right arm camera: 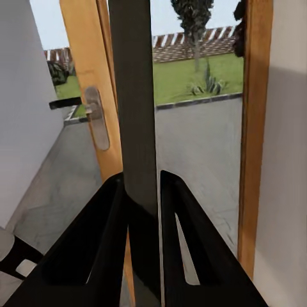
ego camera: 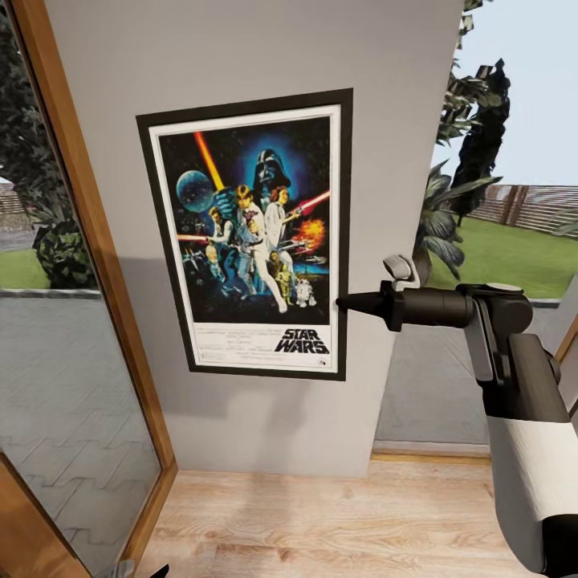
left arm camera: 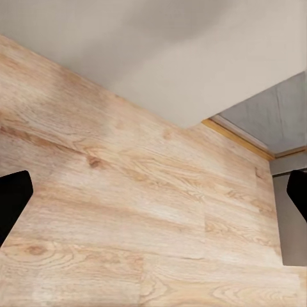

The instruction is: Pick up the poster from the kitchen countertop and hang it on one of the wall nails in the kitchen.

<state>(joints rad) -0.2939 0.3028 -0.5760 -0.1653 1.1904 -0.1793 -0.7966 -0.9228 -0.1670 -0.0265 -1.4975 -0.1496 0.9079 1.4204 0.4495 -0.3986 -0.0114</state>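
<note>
The poster (ego camera: 249,233), a Star Wars print with white border and thin black frame, stands upright in front of the light-grey wall (ego camera: 241,48). My right gripper (ego camera: 343,303) reaches in from the right and is shut on the poster's right edge, about two thirds of the way down. In the right wrist view the black fingers (right arm camera: 109,217) pinch the poster's dark edge (right arm camera: 131,96), seen end-on. No nail shows; any nail behind the poster is hidden. The countertop is out of view. My left gripper (left arm camera: 153,198) hangs open over the wooden floor, holding nothing.
A wood-framed glass door (ego camera: 96,241) stands just left of the wall section. A window (ego camera: 498,241) onto the garden lies to its right. Light wooden floor (ego camera: 321,522) runs below. Another wooden door frame with a metal handle (right arm camera: 96,121) shows past the poster's edge.
</note>
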